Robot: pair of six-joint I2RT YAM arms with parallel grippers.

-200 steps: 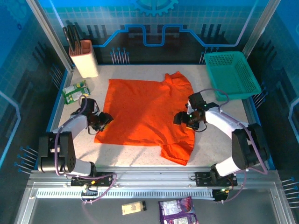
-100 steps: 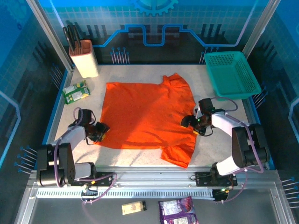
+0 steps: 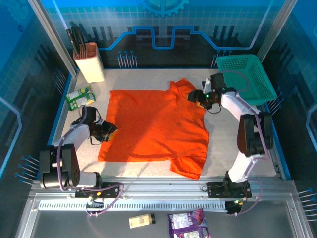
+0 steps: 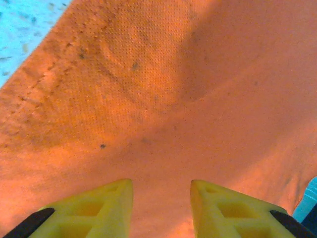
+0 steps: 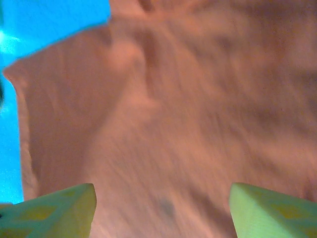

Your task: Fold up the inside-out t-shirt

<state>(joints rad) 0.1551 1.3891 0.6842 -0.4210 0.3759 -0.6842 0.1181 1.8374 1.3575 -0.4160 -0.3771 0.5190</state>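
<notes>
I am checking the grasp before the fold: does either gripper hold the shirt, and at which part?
Nothing is held. The left gripper and the right gripper both stand open over the shirt.

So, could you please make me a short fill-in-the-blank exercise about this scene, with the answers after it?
1. The basket stands at the far ___ corner of the table.
2. The left gripper is at the ___ edge of the t-shirt.
3. The right gripper is near the t-shirt's far sleeve, and its jaws are ___, not shut.

Missing words: right; left; open.
</notes>
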